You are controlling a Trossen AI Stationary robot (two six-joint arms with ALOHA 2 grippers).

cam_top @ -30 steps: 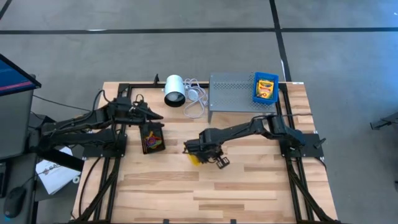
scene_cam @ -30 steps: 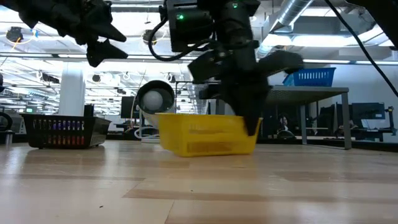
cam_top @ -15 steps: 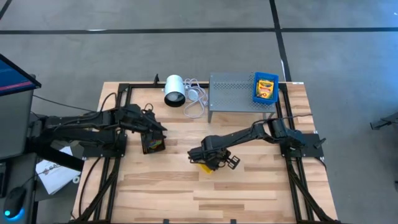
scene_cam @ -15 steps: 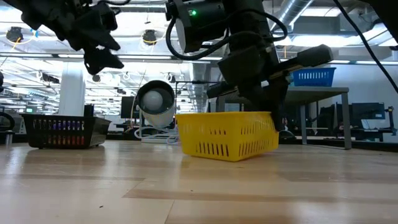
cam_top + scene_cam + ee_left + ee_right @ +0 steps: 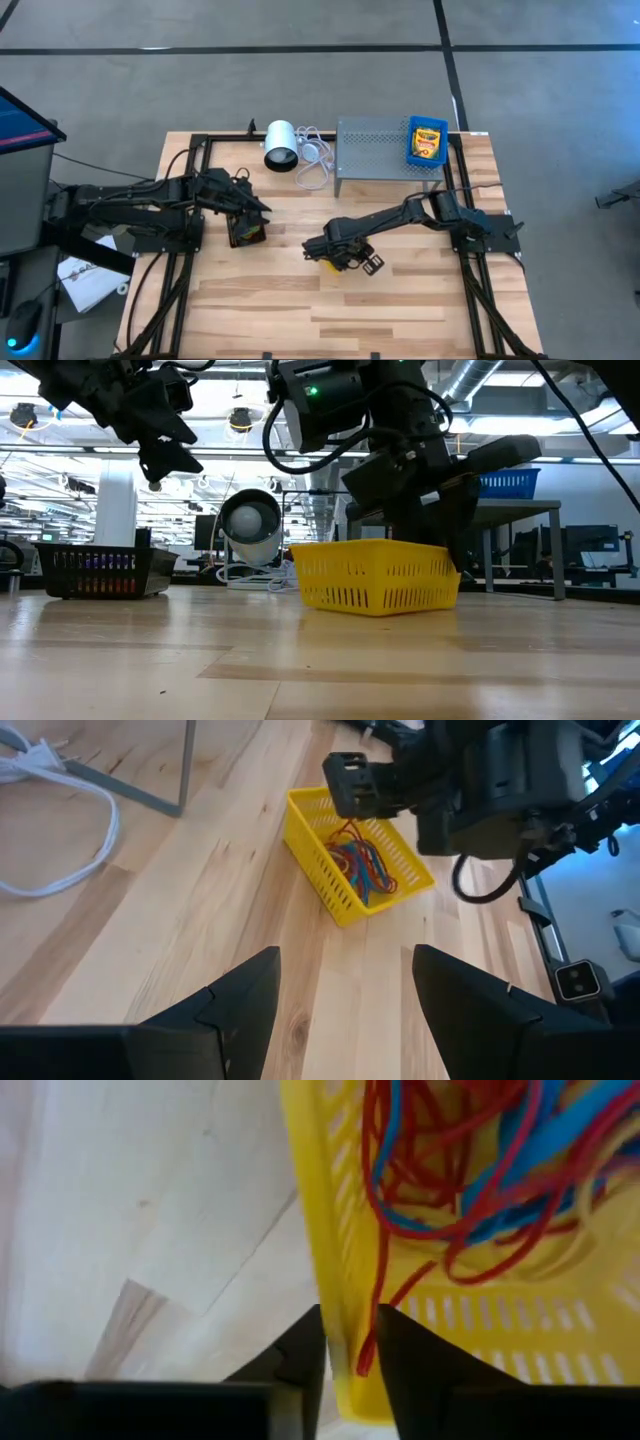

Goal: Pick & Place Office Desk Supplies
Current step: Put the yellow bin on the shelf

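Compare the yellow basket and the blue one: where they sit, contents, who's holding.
The yellow basket sits on the table; the blue basket sits on the grey perforated rack. Yellow holds rubber bands; blue holds a crayon box. The right gripper straddles yellow's wall without pinching it; nothing grips blue. Both are slotted baskets.

**Yellow basket mostly hidden from above**

In the high view, centre frame, the right arm covers nearly all of the yellow basket (image 5: 330, 266). The black tray (image 5: 246, 228), left of centre, sits partly under the left arm; its contents are too small to tell. The right wrist view crops the rubber bands (image 5: 470, 1170) at its upper edge.
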